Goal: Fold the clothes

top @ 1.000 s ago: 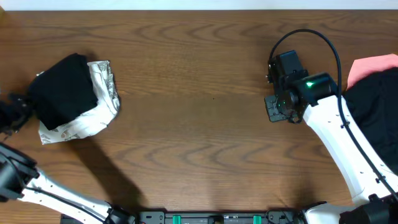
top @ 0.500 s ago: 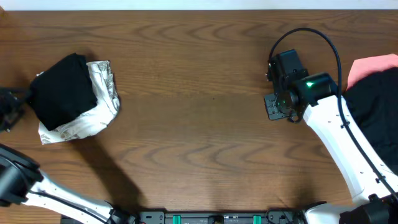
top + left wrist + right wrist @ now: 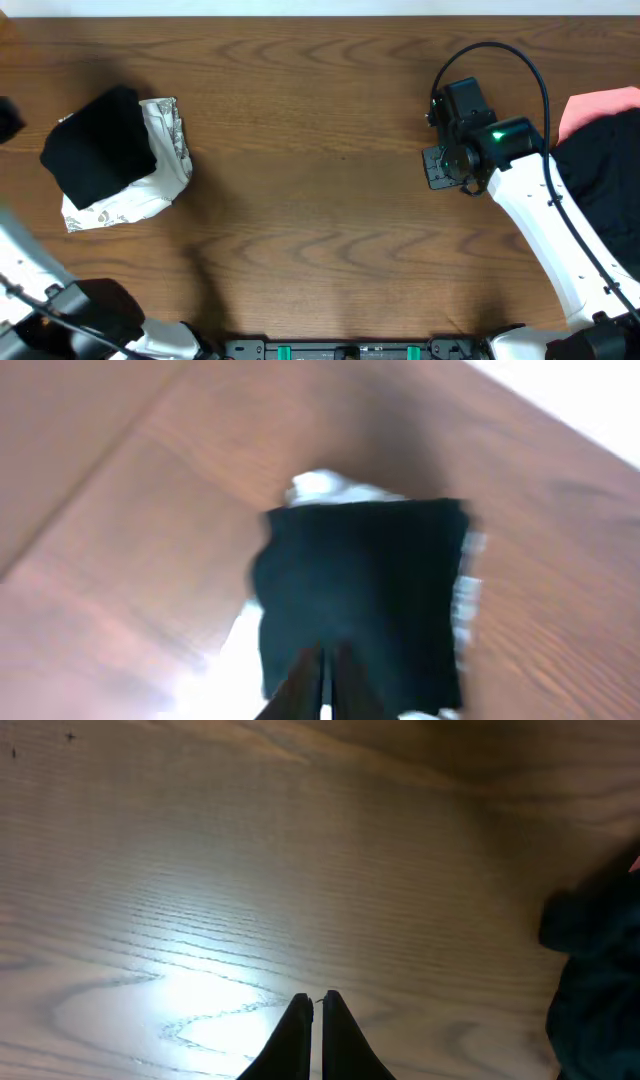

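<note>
A folded black shirt (image 3: 100, 145) lies on a white, grey-printed piece (image 3: 165, 160) at the table's left. In the blurred left wrist view the same black shirt (image 3: 360, 590) and white piece (image 3: 320, 485) lie below my left gripper (image 3: 325, 675), which is raised, shut and holds nothing. Overhead, the left gripper (image 3: 8, 118) is a dark blur at the left edge, apart from the shirt. A heap of black clothes (image 3: 605, 190) with a pink piece (image 3: 600, 105) sits at the right edge. My right gripper (image 3: 440, 168) (image 3: 312, 1000) hovers shut over bare wood, left of that heap.
The brown wooden table (image 3: 320, 200) stretches between the two piles. My right arm's white link (image 3: 540, 240) runs from the lower right toward the middle. A dark edge of the heap (image 3: 595, 970) shows at the right of the right wrist view.
My left gripper was open at the black shirt's left edge and has pulled away upward to the left and shut. The folded stack stays put. The right arm has barely moved.
</note>
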{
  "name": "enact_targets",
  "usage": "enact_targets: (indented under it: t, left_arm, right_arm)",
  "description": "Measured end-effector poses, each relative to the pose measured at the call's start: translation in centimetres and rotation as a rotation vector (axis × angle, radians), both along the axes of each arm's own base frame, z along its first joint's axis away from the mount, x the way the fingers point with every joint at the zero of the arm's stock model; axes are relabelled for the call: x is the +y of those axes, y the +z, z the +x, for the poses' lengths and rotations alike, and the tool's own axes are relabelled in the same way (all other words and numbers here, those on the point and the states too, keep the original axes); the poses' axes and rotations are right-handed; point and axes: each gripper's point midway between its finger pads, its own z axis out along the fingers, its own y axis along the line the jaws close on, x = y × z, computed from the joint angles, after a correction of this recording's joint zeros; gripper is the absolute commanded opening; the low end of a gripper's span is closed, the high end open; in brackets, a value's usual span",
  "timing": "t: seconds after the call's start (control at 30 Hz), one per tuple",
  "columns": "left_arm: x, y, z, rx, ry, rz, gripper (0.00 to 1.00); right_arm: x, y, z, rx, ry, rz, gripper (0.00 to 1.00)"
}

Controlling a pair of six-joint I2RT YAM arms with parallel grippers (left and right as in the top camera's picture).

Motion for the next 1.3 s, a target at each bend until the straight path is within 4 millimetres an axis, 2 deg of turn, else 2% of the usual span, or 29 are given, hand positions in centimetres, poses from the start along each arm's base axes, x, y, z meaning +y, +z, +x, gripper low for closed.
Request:
enact_targets:
  t: [0.1, 0.13, 0.17, 0.2, 0.43, 0.63, 0.8, 0.97, 1.07, 1.27, 1.3]
  left_arm:
    - [0.2, -1.9, 0.0, 0.133, 0.142, 0.09, 0.07]
    - [0.2, -2.4, -0.1, 0.164, 0.171, 0.112, 0.17]
    - [0.3, -3.0, -0.1, 0.205, 0.204, 0.144, 0.43]
    - [0.5, -3.5, -0.1, 0.243, 0.237, 0.182, 0.6]
    - [2.0, -7.3, 1.2, 0.404, 0.342, 0.349, 0.57]
    - [2.9, -11.8, 1.8, 0.523, 0.344, 0.366, 0.55]
    - [2.6, -15.6, 2.7, 0.568, 0.319, 0.319, 0.52]
    - [1.8, -18.3, 3.2, 0.625, 0.282, 0.305, 0.53]
    - [0.9, -19.2, 3.6, 0.652, 0.253, 0.313, 0.53]
    - [-1.2, -19.3, 4.9, 0.649, 0.199, 0.333, 0.54]
    - [-1.5, -19.3, 5.1, 0.65, 0.191, 0.335, 0.59]
  right_arm:
    - [0.2, 0.0, -0.1, 0.004, 0.003, 0.01, 0.05]
    - [0.3, 0.0, -0.1, 0.006, 0.004, 0.015, 0.04]
    - [0.3, 0.0, -0.1, 0.007, 0.005, 0.019, 0.05]
    - [0.4, -0.1, -0.1, 0.009, 0.007, 0.025, 0.04]
    - [0.9, -0.1, -0.3, 0.019, 0.016, 0.052, 0.04]
    - [1.1, -0.1, -0.4, 0.023, 0.018, 0.06, 0.04]
    - [1.1, -0.1, -0.4, 0.023, 0.019, 0.061, 0.04]
    - [1.1, -0.1, -0.4, 0.022, 0.018, 0.061, 0.04]
    - [1.1, -0.1, -0.4, 0.023, 0.019, 0.061, 0.04]
    - [1.1, -0.1, -0.4, 0.023, 0.019, 0.061, 0.04]
    - [1.1, -0.1, -0.4, 0.023, 0.019, 0.061, 0.04]
